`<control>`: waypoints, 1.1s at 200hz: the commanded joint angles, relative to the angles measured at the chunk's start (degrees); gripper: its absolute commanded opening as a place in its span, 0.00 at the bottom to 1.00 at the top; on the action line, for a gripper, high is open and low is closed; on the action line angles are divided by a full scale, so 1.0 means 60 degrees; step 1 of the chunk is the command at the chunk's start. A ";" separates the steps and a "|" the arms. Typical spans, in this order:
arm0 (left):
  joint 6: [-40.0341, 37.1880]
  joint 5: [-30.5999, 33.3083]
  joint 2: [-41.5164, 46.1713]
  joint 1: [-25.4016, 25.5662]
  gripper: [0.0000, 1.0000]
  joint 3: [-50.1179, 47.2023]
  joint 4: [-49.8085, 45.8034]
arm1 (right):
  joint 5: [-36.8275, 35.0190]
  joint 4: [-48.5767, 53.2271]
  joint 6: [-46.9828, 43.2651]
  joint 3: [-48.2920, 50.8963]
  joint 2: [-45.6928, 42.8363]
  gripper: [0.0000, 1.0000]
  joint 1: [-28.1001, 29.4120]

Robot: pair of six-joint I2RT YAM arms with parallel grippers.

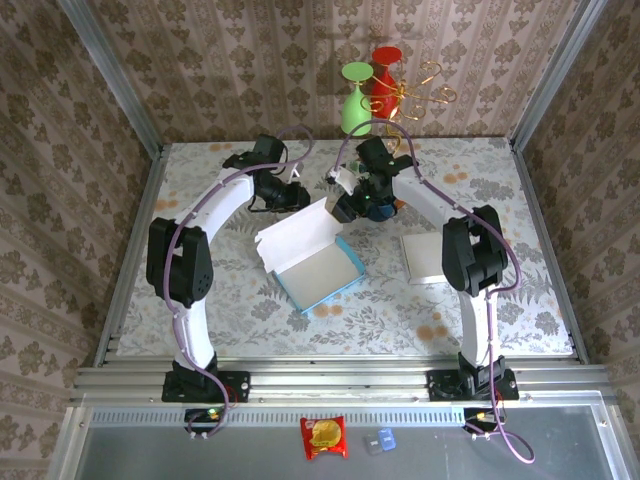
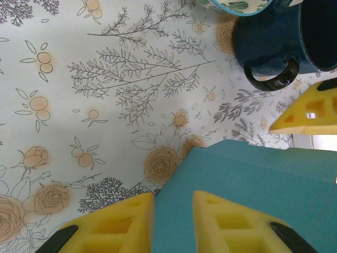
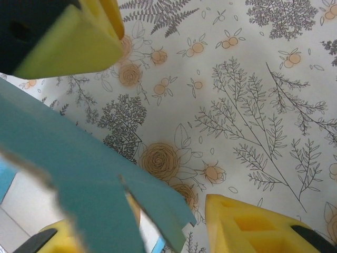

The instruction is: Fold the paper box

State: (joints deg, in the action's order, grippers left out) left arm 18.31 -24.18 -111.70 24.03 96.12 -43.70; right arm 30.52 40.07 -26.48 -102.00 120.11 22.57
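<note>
Box (image 1: 318, 272) at centre of table (image 1: 260, 322), lid (image 1: 295, 235) raised, both claws by the lid's far edge.
My left claw (image 1: 298, 198) sits by the lid's far edge, fingers (image 2: 110, 229) narrowly apart with nothing pinched; the teal panel shows face-on through the gap. The box lies open, white inside, teal outside, lid tilted up on the far side. My right claw (image 1: 344, 208) is at the lid's right corner, jaws partly open, a teal flap (image 3: 79, 174) between them and clear of the right finger (image 3: 253, 226).

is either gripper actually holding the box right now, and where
Nothing looks clamped. The left gripper sits open against the teal lid of the paper box; the right gripper straddles a lid flap, jaws open.
</note>
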 commanded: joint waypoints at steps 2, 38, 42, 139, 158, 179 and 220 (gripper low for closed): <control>-0.0280 -0.0173 -0.0199 0.0075 0.26 0.0416 -0.0329 | 0.0444 -0.0023 -0.0092 -0.0384 0.0199 0.38 0.0034; -0.0327 -0.0097 -0.0294 0.0090 0.26 0.0541 -0.0435 | 0.0654 -0.0007 -0.0043 -0.0407 0.0185 0.27 0.0087; -0.0323 -0.0098 -0.0294 0.0096 0.26 0.0548 -0.0430 | 0.0663 -0.0006 -0.0039 -0.0392 0.0167 0.25 0.0079; -0.0317 0.0585 -0.0075 0.0060 0.30 0.0541 -0.0507 | 0.0366 -0.0332 0.0026 0.0445 -0.0615 0.00 0.0181; -0.0183 0.1338 0.0329 -0.0046 0.34 0.0433 -0.0553 | 0.0055 -0.0578 0.0036 0.1099 -0.1176 0.00 0.0203; -0.0137 0.2279 0.1004 -0.0176 0.37 0.0224 -0.0574 | -0.0367 -0.0737 -0.0024 0.1894 -0.1896 0.00 0.0179; -0.0036 0.2083 0.2609 -0.0693 0.40 -0.0965 -0.0328 | -0.0722 -0.1164 0.0298 0.3744 -0.3377 0.00 -0.0151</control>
State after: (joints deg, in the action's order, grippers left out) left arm 17.72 -12.47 -102.56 21.69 93.41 -45.01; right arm 28.42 35.51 -26.26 -84.58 105.56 23.14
